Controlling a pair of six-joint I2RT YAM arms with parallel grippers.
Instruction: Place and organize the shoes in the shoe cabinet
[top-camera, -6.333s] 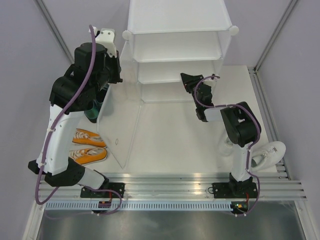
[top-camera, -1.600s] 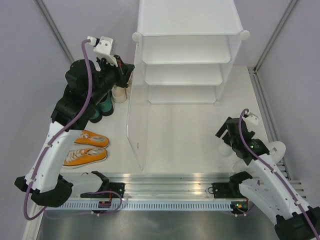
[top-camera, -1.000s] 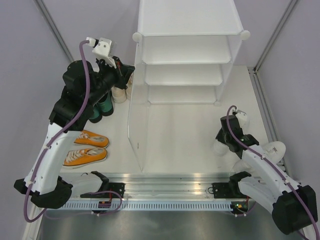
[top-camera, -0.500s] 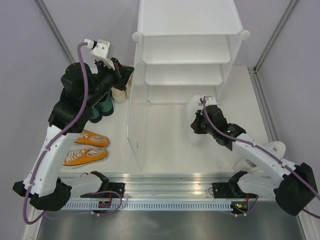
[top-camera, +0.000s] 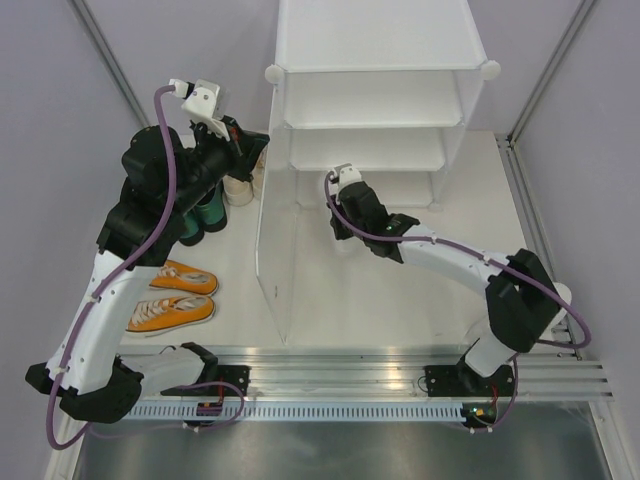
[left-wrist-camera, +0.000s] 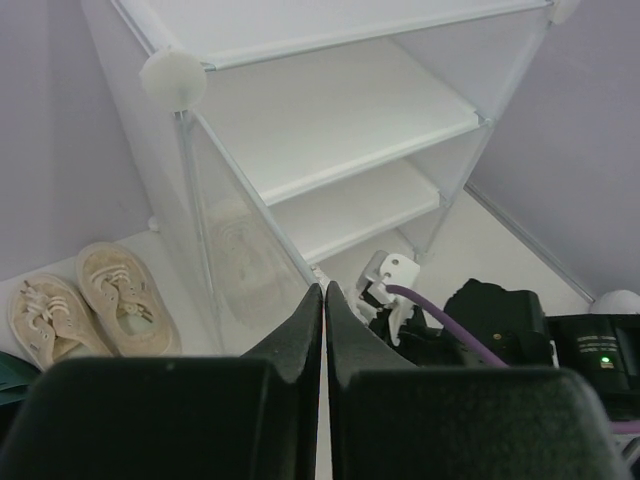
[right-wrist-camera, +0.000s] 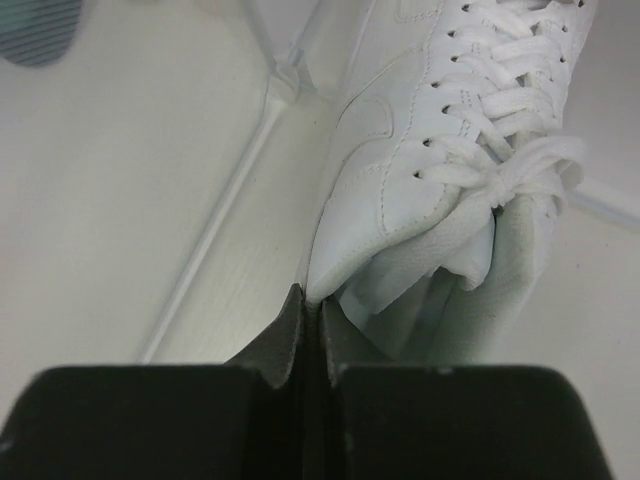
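The white shoe cabinet (top-camera: 375, 70) stands open-fronted at the back; its shelves also show in the left wrist view (left-wrist-camera: 330, 130). My right gripper (right-wrist-camera: 312, 305) is shut on the heel collar of a white sneaker (right-wrist-camera: 430, 150), at the left of the cabinet's bottom tier (top-camera: 338, 200). The second white sneaker (top-camera: 563, 298) lies at the far right, mostly behind my right arm. My left gripper (left-wrist-camera: 325, 295) is shut and empty, raised beside the cabinet's left panel (top-camera: 258, 145). Cream sneakers (left-wrist-camera: 85, 305), dark green heels (top-camera: 205, 212) and orange sneakers (top-camera: 175, 297) sit left of the cabinet.
A translucent side panel (top-camera: 275, 250) juts forward from the cabinet's left side, between the shoes on the left and my right arm. A metal rail (top-camera: 340, 365) runs along the near edge. Purple walls close in both sides.
My right arm has swung from the right side to the cabinet's bottom tier, carrying the white sneaker. The left arm has barely moved.
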